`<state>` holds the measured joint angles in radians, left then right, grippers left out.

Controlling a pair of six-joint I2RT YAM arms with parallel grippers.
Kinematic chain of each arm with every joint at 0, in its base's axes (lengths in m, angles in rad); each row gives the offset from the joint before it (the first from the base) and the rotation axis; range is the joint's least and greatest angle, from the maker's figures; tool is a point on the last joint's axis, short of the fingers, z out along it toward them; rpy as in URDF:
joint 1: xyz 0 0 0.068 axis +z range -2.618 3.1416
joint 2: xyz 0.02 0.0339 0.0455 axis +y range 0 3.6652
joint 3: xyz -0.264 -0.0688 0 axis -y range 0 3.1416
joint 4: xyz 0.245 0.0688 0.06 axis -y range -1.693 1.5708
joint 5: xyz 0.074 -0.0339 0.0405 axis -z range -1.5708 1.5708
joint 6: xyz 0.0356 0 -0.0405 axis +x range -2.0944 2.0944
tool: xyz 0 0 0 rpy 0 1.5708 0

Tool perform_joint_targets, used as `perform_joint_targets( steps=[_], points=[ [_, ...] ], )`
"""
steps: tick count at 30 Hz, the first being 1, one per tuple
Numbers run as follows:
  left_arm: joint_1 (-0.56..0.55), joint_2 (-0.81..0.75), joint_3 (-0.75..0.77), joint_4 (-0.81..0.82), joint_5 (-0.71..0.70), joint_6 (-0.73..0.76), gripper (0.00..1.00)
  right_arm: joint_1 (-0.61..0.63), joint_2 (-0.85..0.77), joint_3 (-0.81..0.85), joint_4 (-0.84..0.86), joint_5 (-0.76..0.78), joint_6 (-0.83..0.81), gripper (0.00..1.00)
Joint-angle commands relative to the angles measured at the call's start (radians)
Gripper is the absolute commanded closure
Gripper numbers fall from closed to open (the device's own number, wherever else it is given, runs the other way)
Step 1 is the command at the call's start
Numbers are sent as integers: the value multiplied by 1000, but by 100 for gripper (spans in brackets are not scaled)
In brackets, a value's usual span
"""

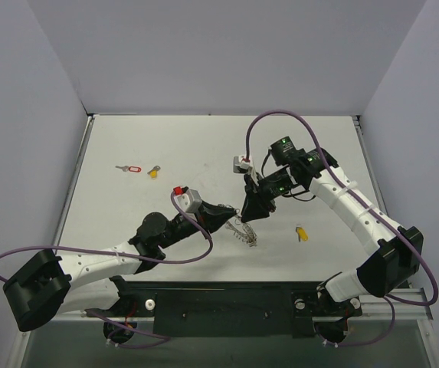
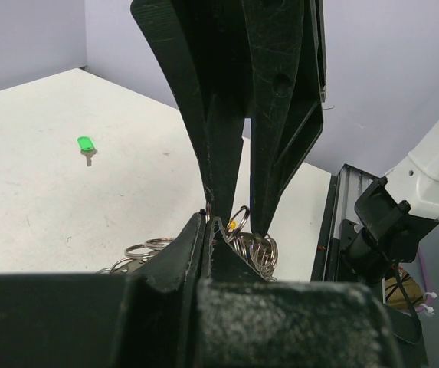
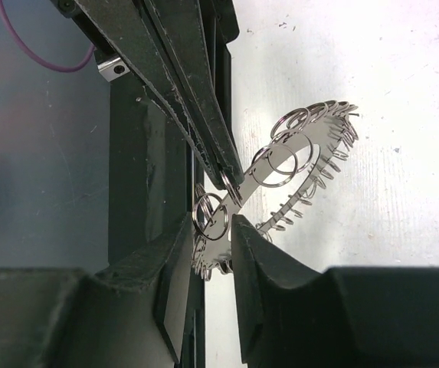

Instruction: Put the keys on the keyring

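The frilly silver-link keyring is pinched by the left gripper, the right gripper parted around it; a red-tagged key and yellow-headed keys are left unthreaded on the worktop.

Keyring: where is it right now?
In the top view the keyring is near the middle of the table, pinched in the left gripper, with the right gripper beside it and a yellow-headed key further right.

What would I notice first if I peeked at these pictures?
Two black claws meet nose to nose in the middle of the white table. The left claw pinches a frilly silver keyring, and the right claw has its tips on either side of one small ring. Then bright specks: a yellow key on the right and a red tag on the left.
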<state>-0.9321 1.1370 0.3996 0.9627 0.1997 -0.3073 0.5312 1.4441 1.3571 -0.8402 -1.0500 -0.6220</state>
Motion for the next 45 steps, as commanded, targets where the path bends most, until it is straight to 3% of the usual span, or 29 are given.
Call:
perform_joint_targets(
  steps=[1,16,19,27,45],
  points=[
    [7,-13,4,82,-14,-18,100,7,-24,-7,-14,-11,-44,78],
    [7,10,8,80,12,-35,100,10,-24,8,-91,-58,-185,90],
    [7,10,10,80,12,-36,100,10,-19,14,-99,-61,-194,96],
    [7,13,10,79,14,-42,100,13,-5,27,-97,-51,-199,84],
    [7,20,8,94,12,-55,100,21,12,13,-13,-19,-104,88]
  ],
)
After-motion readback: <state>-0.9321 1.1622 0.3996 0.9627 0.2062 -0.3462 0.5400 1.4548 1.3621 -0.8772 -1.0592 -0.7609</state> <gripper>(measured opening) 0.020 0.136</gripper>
